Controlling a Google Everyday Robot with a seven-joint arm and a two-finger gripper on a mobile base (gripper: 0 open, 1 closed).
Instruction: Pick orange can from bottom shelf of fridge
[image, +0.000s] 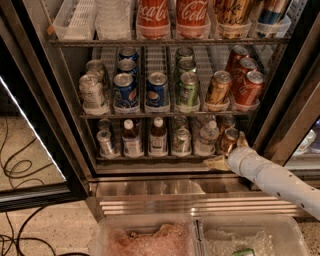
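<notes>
The fridge (35, 100) stands open. On its bottom shelf (150, 158), the small copper-orange can (229, 140) stands at the far right, next to a clear water bottle (206, 137). My gripper (225, 149) reaches in from the lower right on a white arm (280, 180). It is open. One tan finger (216, 162) lies low at the shelf's front edge, left of the can. The other finger (242, 139) is up at the can's right side. The can stands between them, upright on the shelf.
The bottom shelf also holds a silver can (106, 142), two brown bottles (132, 140) and another can (181, 140). The middle shelf holds Pepsi (157, 91), green (188, 90), golden (218, 88) and red-orange cans (248, 88). The black door frame (292, 115) is close on the right. Clear bins (200, 235) sit below.
</notes>
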